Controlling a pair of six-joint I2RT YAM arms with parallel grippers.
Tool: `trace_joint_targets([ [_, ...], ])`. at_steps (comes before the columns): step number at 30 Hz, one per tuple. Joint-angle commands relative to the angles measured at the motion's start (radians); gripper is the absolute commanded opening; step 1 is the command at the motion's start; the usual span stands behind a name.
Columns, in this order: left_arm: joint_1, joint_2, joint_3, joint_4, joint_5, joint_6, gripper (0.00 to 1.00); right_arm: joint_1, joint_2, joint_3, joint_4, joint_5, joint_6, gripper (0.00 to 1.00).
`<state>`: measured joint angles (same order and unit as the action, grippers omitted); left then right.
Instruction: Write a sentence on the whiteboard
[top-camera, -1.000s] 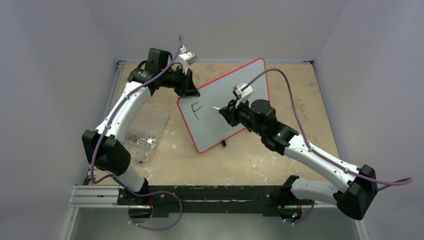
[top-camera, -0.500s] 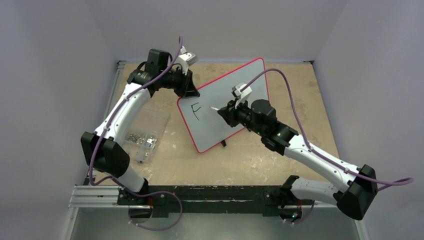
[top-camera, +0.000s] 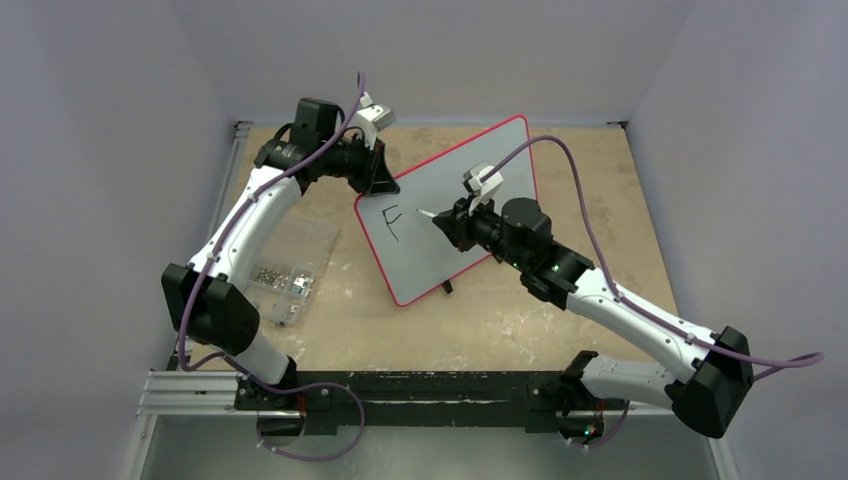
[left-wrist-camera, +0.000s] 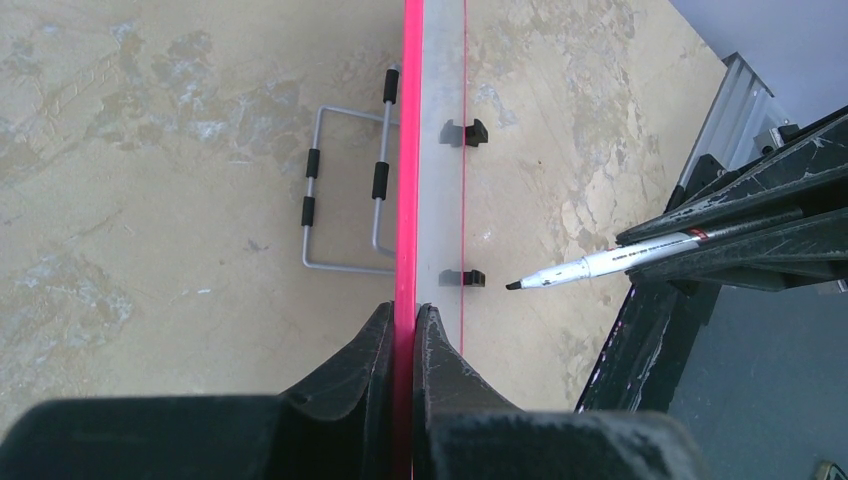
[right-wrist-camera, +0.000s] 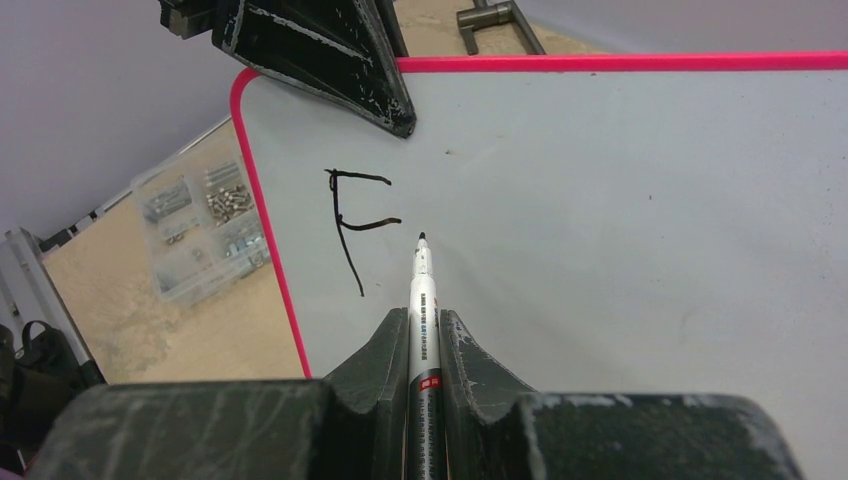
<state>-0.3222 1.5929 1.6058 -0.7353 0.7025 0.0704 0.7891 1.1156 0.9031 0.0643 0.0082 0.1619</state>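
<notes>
My left tool (left-wrist-camera: 403, 312) is clamped on the red rim of the large glossy white whiteboard (top-camera: 415, 262), which stands propped on the tan counter (top-camera: 500, 320) at the centre of the top view. My right tool (right-wrist-camera: 425, 322) pinches a thin white marker (right-wrist-camera: 422, 285). Its black tip sits just right of the black handwritten sentence (right-wrist-camera: 345, 226), so far a lone "F". I judge nearly everything is left to write.
</notes>
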Motion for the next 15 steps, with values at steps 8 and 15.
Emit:
trace_joint_targets([
  [8,-0.001,-0.024,-0.011,0.044,-0.115,0.039,0.0,-0.004,0.02,0.004,0.075,-0.004,-0.018,0.0],
  [15,-0.002,-0.025,-0.01,0.044,-0.107,0.037,0.0,-0.003,0.051,0.013,0.07,0.006,-0.011,0.0],
])
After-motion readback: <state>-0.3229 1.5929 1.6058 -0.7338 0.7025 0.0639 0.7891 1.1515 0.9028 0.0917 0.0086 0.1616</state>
